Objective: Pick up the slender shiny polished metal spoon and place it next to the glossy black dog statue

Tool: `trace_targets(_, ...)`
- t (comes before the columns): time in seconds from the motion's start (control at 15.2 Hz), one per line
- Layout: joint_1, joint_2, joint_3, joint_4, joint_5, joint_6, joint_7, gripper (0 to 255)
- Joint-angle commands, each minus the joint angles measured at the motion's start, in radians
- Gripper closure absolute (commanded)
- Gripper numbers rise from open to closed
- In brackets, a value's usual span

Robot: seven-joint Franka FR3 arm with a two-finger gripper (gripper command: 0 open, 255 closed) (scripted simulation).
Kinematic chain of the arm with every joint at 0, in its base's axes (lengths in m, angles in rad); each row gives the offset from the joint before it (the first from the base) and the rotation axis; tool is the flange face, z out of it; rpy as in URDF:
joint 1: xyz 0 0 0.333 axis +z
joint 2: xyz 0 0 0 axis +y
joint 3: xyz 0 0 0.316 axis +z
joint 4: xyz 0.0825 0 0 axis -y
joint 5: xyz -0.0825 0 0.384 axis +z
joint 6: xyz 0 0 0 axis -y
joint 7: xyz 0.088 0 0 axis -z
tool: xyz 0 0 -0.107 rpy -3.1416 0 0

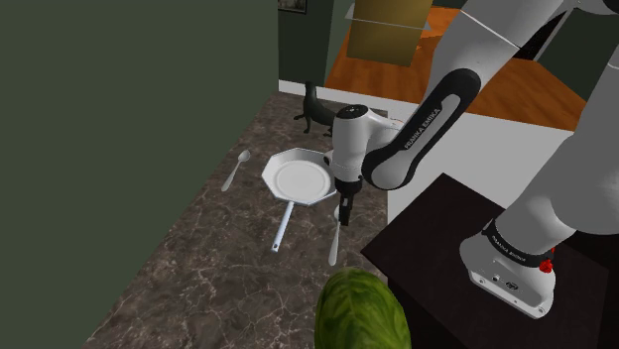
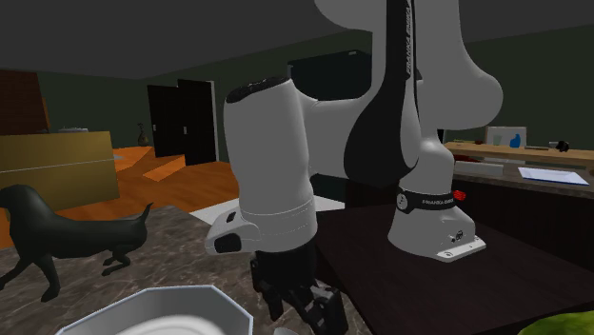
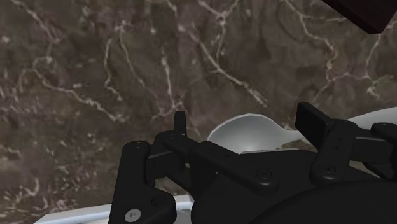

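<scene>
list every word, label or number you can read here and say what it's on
"FRANKA EMIKA": white letters on the dark side of the arm's forearm, shoulder view.
"FRANKA EMIKA": small white letters on the black ring above the arm's foot, second exterior view.
Upright lettering on the dark strip higher up the arm: too blurred to read.
Small marks on the arm's foot: too small to read.

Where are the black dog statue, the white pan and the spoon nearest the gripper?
black dog statue (image 1: pixel 317 107), shoulder view, on its body.
white pan (image 1: pixel 301 179), shoulder view, on its bare inner base.
spoon (image 3: pixel 251 130), wrist view, on its bowl.
</scene>
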Motion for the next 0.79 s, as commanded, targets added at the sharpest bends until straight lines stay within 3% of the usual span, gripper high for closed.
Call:
trace_targets(0.0, 0.000, 0.000, 0.000, 0.000, 0.000, 0.000, 0.000, 255)
trace_targets(0.73, -0.008, -0.033, 0.013, -0.005, 0.022, -0.026, -0.015, 255)
